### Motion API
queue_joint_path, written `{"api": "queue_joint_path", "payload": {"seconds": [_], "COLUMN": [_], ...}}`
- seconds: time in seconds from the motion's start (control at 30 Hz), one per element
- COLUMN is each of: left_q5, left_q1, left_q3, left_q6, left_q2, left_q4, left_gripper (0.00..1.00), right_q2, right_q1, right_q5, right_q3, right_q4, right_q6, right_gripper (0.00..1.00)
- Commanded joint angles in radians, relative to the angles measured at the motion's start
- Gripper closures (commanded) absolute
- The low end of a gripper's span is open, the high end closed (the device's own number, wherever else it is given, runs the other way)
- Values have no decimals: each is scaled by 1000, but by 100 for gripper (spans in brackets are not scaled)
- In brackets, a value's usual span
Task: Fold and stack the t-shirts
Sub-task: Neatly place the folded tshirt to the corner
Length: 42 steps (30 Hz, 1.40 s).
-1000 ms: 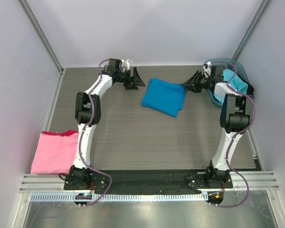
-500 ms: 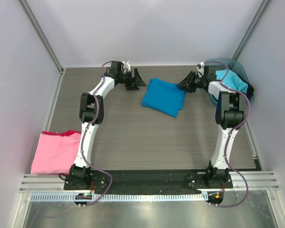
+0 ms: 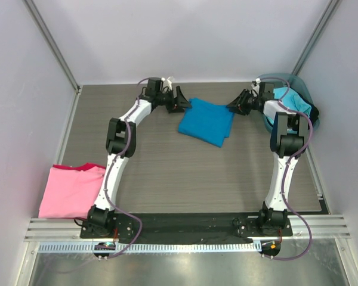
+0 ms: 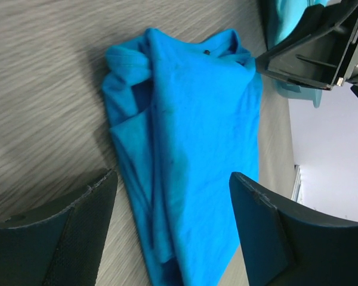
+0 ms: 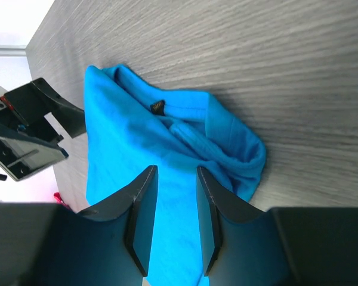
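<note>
1. Cloth first: the deep blue t-shirt [image 3: 206, 121] lies loosely folded on the grey table [image 3: 167, 161]. Its layers are rumpled, and a small collar label shows in the right wrist view.
2. Just right of the deep blue t-shirt stands a translucent teal tub [image 3: 286, 77]. The cyan t-shirt [image 3: 292, 100] is bunched inside it, partly hidden behind the right arm.
3. The pink t-shirt [image 3: 68, 190] lies flat, well apart from the deep blue t-shirt, to its near left.
4. The left arm is stretched out long. The left gripper [image 4: 173, 179] is at the deep blue t-shirt's left edge, fingers spread wide with nothing between them.
5. The right arm reaches in from the tub side. The right gripper [image 5: 176, 173] is at the deep blue t-shirt's right edge. Its fingers have only a narrow gap and clamp nothing; whether they touch the cloth cannot be told.
</note>
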State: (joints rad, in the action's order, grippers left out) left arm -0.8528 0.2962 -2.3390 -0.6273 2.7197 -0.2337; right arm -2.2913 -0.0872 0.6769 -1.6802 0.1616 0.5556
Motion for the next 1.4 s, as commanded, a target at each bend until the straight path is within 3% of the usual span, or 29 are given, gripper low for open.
{"api": "queue_joint_path", "payload": {"seconds": [0.0,0.37,0.47,0.5,0.67,0.7,0.8,0.87,1.03,1.2,1.23,1.37], "left_q5": [-6,-72,-100,-107,-155,-166,-192,-192,-189,-54,-22,128], "left_q1": [23,61,73,77,78,78,66,47,-20,-55,-58,-71], "left_q3": [-3,-2,0,4,85,102,180,208,354,350,346,299], "left_q6": [-37,-127,-164,-173,-190,-184,-152,-83,96,512,622,829], "left_q2": [55,101,118,120,77,65,-15,-88,-276,-411,-420,-449], "left_q4": [0,85,125,144,165,154,122,65,-212,-834,-904,-1195], "left_gripper": [23,34,41,49,68,79,99,100,100,100,100,100], "right_q2": [-10,-8,-16,-14,4,9,56,99,184,234,239,265], "right_q1": [-2,-2,0,1,7,7,6,0,-25,-46,-49,-60], "right_q5": [-5,-4,-5,-5,0,3,24,41,96,118,118,108], "right_q3": [-46,-21,-24,-26,-33,-33,-32,-32,-26,-15,-7,17], "right_q4": [-23,-30,-31,-31,-31,-30,-22,-10,16,41,41,41], "right_q6": [-17,-25,-26,-26,-37,-40,-62,-72,-80,-105,-117,-138], "right_gripper": [62,61,61,61,61,61,61,60,60,59,59,59]}}
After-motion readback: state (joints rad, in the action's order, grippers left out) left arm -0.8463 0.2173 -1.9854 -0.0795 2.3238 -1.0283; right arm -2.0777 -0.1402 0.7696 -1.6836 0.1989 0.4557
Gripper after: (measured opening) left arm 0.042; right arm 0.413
